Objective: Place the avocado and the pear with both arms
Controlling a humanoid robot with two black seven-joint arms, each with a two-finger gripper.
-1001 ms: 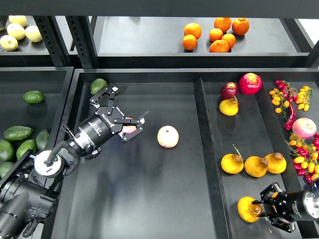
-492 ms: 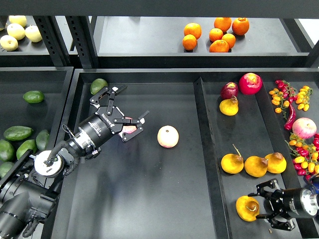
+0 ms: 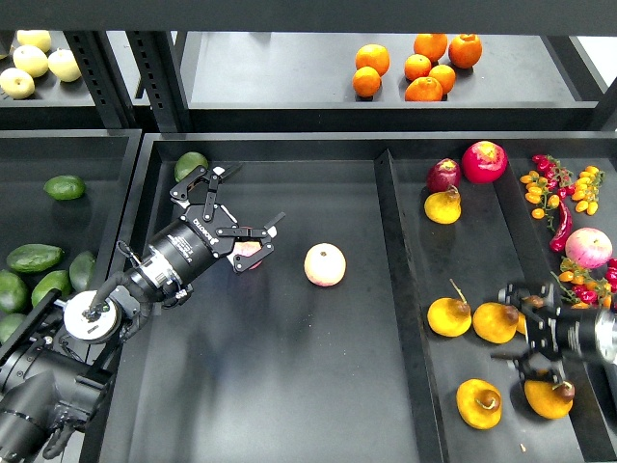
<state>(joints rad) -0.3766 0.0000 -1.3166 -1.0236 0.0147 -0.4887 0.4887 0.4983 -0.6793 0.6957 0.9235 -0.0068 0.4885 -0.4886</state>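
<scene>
My left gripper (image 3: pixel 231 210) is open and empty over the middle tray (image 3: pixel 289 386). A light green, rounder avocado (image 3: pixel 190 164) lies just behind it in the tray's back left corner. Dark green avocados lie in the left bin, one alone (image 3: pixel 65 187) and several at the front (image 3: pixel 36 258). My right gripper (image 3: pixel 509 324) is open at the right end of a row of yellow-orange pears (image 3: pixel 495 323), partly hiding one. Two more pears lie in front of it, one (image 3: pixel 479 403) to the left and one (image 3: pixel 549 397) under the arm.
A pink-yellow apple (image 3: pixel 325 264) lies mid-tray, and another (image 3: pixel 249 253) is half hidden under my left gripper. The right tray (image 3: pixel 429 386) also holds a far pear (image 3: pixel 442 205), and red fruit (image 3: pixel 483 161); small tomatoes and chillies (image 3: pixel 564 193) lie in a separate tray further right. Oranges (image 3: pixel 424 68) sit on the back shelf.
My right gripper has left the front pear and moved back and right to the row of pears. That pear stays on the tray. The left gripper shifted slightly left.
</scene>
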